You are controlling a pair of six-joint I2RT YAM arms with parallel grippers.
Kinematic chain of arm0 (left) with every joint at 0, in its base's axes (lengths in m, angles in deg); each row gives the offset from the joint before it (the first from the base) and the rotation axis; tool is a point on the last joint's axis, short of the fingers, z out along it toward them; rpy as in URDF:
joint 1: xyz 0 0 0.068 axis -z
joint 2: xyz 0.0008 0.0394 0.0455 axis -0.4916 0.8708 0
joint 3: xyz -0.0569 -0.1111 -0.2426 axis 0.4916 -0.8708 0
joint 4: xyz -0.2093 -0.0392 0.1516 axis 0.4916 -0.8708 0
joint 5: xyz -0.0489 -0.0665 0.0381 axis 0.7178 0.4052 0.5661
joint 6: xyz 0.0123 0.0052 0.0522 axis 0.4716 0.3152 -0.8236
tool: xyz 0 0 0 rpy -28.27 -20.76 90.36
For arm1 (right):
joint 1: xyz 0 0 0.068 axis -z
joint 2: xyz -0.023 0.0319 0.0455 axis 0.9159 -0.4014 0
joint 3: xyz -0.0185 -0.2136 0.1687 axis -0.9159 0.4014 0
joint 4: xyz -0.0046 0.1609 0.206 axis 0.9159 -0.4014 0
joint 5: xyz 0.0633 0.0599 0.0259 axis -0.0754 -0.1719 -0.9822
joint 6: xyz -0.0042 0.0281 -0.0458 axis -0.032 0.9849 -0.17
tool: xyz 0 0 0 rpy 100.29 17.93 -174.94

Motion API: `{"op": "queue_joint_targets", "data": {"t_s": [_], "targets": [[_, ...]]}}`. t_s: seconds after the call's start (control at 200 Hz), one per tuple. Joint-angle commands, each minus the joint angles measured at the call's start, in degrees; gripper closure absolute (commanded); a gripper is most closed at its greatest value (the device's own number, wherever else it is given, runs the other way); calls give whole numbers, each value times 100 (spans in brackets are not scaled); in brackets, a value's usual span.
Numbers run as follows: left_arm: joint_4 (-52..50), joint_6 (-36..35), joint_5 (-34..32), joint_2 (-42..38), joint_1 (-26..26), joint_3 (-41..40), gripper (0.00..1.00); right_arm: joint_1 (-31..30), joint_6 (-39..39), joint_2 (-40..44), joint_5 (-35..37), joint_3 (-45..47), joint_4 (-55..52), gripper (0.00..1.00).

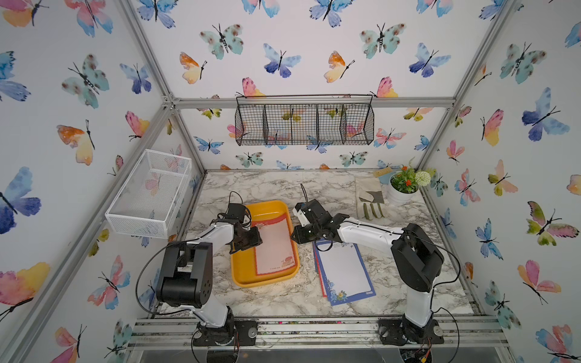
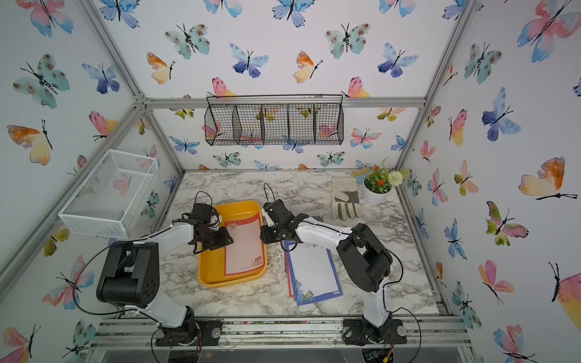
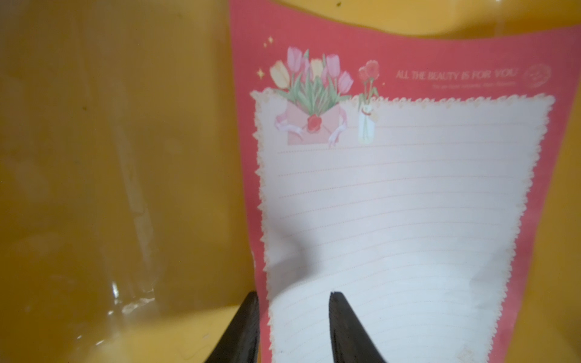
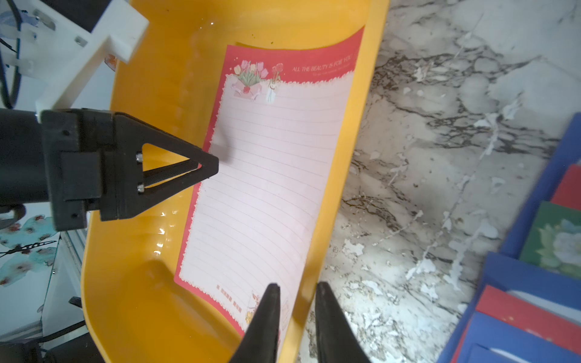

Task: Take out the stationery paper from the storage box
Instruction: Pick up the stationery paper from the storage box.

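Observation:
The yellow-orange storage box (image 1: 242, 276) (image 2: 209, 270) lies mid-table. One red-bordered sheet of stationery paper (image 1: 275, 248) (image 2: 243, 248) (image 3: 408, 188) (image 4: 267, 176) rests inside it, leaning on the right wall. My left gripper (image 1: 258, 241) (image 2: 230, 240) (image 3: 294, 301) (image 4: 210, 166) is low in the box, open. Its fingers straddle the sheet's left edge, and the paper is buckled there. My right gripper (image 1: 294, 237) (image 2: 262, 237) (image 4: 297, 289) is narrowly open. One finger is over the sheet's corner inside the box and the other is outside the right wall. More sheets (image 1: 344, 273) (image 2: 314, 273) (image 4: 534, 283) are stacked on the marble table, blue-bordered on top.
A work glove (image 1: 369, 198) and a white flower pot (image 1: 404, 188) stand at the back right. A white mesh basket (image 1: 147, 191) hangs on the left wall and a black wire basket (image 1: 305, 121) on the back wall. Bare marble (image 1: 283, 185) shows behind the box.

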State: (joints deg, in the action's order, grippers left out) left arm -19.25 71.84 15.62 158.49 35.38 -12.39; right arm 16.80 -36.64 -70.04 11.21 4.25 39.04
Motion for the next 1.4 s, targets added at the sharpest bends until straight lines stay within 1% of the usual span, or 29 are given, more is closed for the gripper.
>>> {"op": "queue_joint_targets", "data": {"t_s": [0.0, 0.155, 0.325, 0.405, 0.415, 0.43, 0.576, 0.791, 1.026, 1.121, 1.331, 1.396], "targets": [[125, -54, 333, -186, -40, -24, 62, 23, 50, -80, 28, -79, 53, 78], [255, -54, 491, -385, -39, -99, 62, 41, 70, -130, 3, -122, 49, 81], [430, -32, 853, -557, -44, -200, 62, 58, 81, -151, 3, -140, 52, 82], [523, -10, 909, -659, -42, -252, 62, 62, 85, -173, -15, -158, 47, 82], [539, -3, 1076, -681, -47, -256, 62, 64, 85, -172, -15, -158, 47, 82], [551, -4, 1141, -698, -48, -272, 62, 62, 90, -172, -16, -166, 43, 82], [647, 5, 1342, -835, -44, -351, 62, 67, 86, -212, -52, -201, 16, 80], [631, 25, 1419, -715, -50, -368, 62, 73, 88, -304, -99, -290, -25, 80], [507, 35, 1322, -446, -106, -324, 60, 76, 86, -364, -151, -360, -45, 80], [499, 39, 1329, -408, -117, -311, 63, 75, 95, -369, -173, -369, -33, 80], [512, 42, 1357, -376, -110, -311, 71, 74, 94, -368, -208, -360, -15, 80], [508, 41, 1351, -341, -111, -300, 72, 71, 95, -372, -225, -351, -16, 80]]}}
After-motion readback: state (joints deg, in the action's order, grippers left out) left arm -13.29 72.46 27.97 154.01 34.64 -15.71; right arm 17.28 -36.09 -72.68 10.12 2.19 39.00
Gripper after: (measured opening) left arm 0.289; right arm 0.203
